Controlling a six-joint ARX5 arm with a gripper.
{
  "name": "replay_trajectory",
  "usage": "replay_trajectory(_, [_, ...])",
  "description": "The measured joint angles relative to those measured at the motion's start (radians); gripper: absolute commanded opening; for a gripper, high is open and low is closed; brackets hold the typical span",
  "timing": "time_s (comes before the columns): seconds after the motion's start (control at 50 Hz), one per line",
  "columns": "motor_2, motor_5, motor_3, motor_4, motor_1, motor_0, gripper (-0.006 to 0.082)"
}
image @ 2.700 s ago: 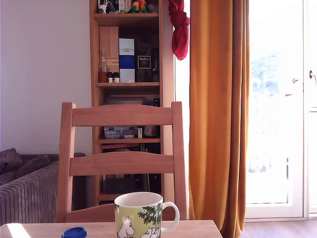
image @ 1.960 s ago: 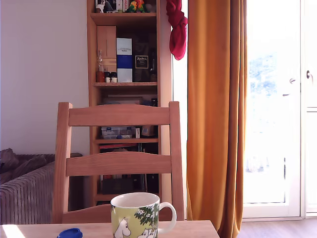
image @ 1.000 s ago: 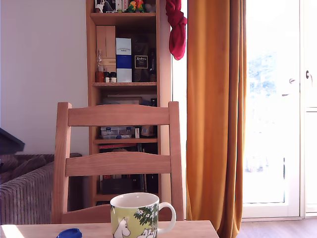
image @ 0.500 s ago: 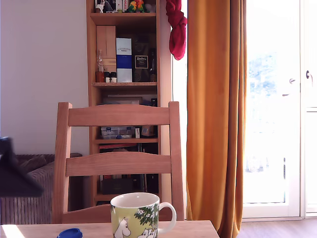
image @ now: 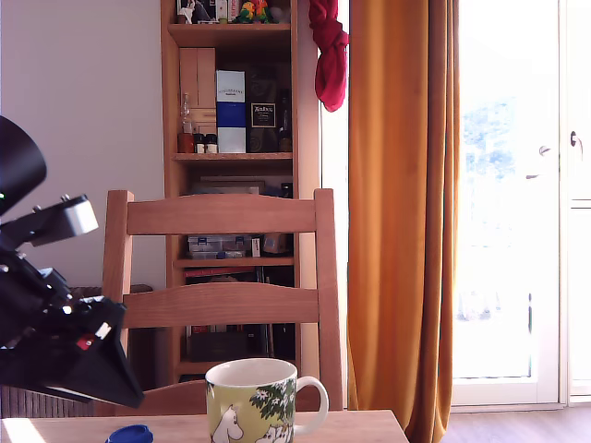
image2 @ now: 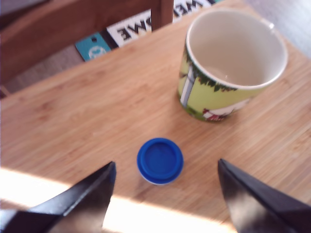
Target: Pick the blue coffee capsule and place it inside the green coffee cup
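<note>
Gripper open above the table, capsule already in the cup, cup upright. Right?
Not quite: the capsule is not in the cup. The wrist view shows it lying on the table beside the cup, between the open fingers, and the cup's inside is empty. The rest holds: the gripper is open above the table and the cup stands upright.

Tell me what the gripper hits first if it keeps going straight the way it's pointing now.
Most likely the blue coffee capsule: it sits on the table between the open gripper fingers. Height above it is unclear.
</note>
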Motion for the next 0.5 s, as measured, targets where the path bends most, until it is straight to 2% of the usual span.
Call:
replay_trajectory(0.2, [0.104, 0.025, -0.067, 0.000, 0.080, 0.000, 0.0653])
replay_trajectory(0.5, [0.138, 0.027, -0.111, 0.000, 0.177, -0.011, 0.0652])
